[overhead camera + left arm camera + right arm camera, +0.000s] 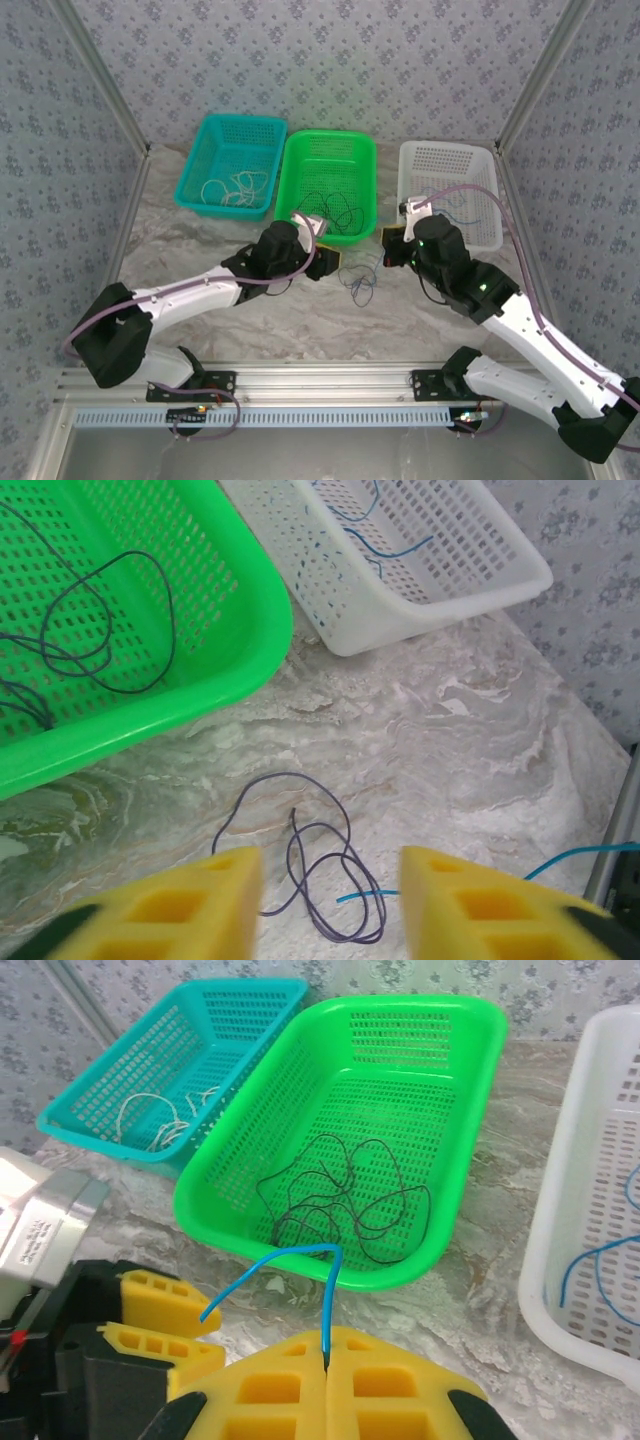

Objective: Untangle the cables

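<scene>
A dark purple cable [294, 774] lies in loose loops on the marble table, tangled with a blue cable [369, 894]; from above the pair is a small knot [362, 282] between the arms. My left gripper [330, 890] hovers over these loops, open, with the blue cable's free end between its yellow fingers [200, 905]. My right gripper [328, 1365] is shut on the blue cable [306, 1248], which rises from the closed pads and bends left. From above, the left gripper [335, 262] and right gripper [388, 248] face each other across the knot.
Three baskets stand at the back: teal [205, 135] holding whitish cables [232, 188], green [300, 150] holding black cables [340, 1200], white [420, 160] holding blue cables [395, 550]. The left gripper's fingers [160, 1305] sit close beside my right one.
</scene>
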`<state>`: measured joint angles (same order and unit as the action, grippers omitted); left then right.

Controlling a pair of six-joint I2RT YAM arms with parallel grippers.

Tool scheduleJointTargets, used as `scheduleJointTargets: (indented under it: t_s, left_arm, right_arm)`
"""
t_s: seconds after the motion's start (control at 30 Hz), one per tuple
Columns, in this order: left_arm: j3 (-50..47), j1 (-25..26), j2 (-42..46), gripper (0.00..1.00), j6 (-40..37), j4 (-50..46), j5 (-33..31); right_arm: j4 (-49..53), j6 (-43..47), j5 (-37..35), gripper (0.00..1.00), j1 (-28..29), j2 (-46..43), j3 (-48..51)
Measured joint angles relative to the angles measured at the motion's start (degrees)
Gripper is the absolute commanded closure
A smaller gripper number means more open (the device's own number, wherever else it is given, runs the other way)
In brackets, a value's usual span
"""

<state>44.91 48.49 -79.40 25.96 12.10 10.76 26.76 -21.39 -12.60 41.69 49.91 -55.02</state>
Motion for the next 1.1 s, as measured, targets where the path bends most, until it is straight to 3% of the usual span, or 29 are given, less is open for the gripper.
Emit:
scheduleJointTargets:
  t_s: [0.1, 0.33, 0.8, 0.93, 1.1]
  left_arm:
    - [0.0, 0.0, 0.2, 0.37, -0.6, 0.5, 0.4]
    - [1.3, 0.8, -0.2, 0.24, -0.4, 6.0, 4.2]
    - [6.3, 4.1, -4.9, 0.20, 0.3, 14.6, 7.9]
    - [6.7, 5.1, -6.8, 0.26, 0.7, 15.4, 8.2]
    - [6.7, 5.3, -8.0, 0.48, 0.8, 15.0, 9.1]
  right_arm:
    - [-1.4, 0.0, 1.7, 1.00, 0.0, 0.0, -0.9]
    - [-4.6, 0.0, 5.0, 1.00, 0.0, 0.6, -5.2]
    - [-5.5, 0.0, 8.0, 1.00, -0.1, 3.0, -10.1]
    - [-5.6, 0.0, 7.8, 1.00, -0.1, 3.3, -10.8]
    - [-5.8, 0.5, 6.2, 1.00, -0.9, 3.1, -11.6]
